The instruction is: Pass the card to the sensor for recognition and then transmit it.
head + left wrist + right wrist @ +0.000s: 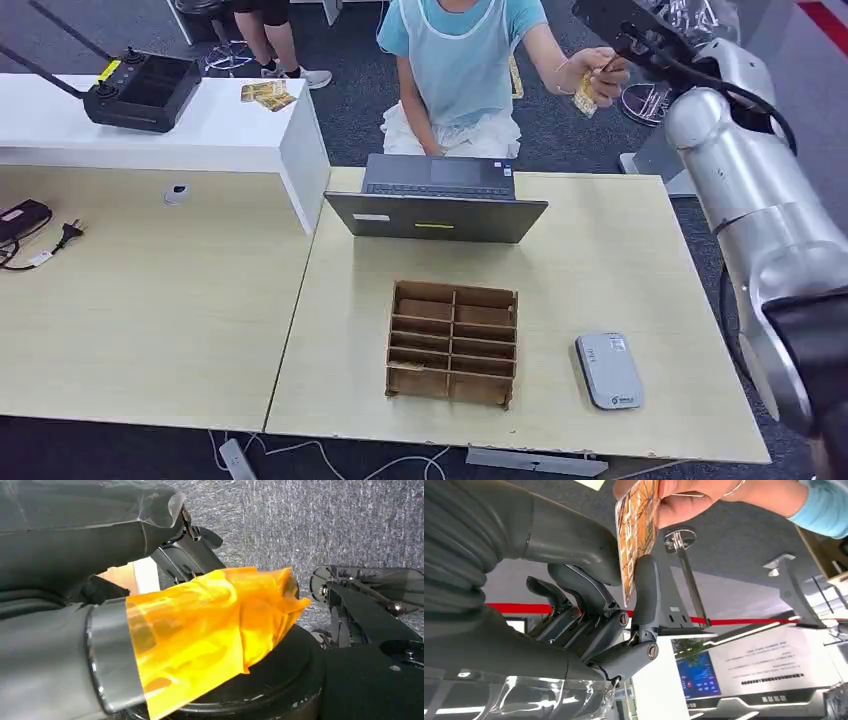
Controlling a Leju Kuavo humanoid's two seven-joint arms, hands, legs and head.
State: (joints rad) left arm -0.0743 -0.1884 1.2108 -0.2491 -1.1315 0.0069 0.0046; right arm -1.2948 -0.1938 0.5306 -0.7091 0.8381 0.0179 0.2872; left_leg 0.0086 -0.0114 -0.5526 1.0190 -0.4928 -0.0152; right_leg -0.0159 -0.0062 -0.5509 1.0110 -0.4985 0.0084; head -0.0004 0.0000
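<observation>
A person in a light blue top holds an orange patterned card (585, 95) out beyond the table's far right corner. In the right wrist view the card (636, 535) stands between my right hand's (614, 605) thumb (574, 535) and a dark finger (646, 585), both touching it, while the person's hand (684, 500) still grips its other end. My right arm reaches up to it, my right hand (628, 45) just beside the card. The grey card sensor (608, 370) lies flat on the table's near right. My left hand (200, 625), its thumb wrapped in orange film, hangs over dark carpet.
A wooden compartment box (452, 343) stands mid-table, left of the sensor. An open laptop (437, 200) sits at the far edge of the light wood table (620, 260). A white counter (230, 130) with a black controller (140, 92) and more cards (267, 94) is far left.
</observation>
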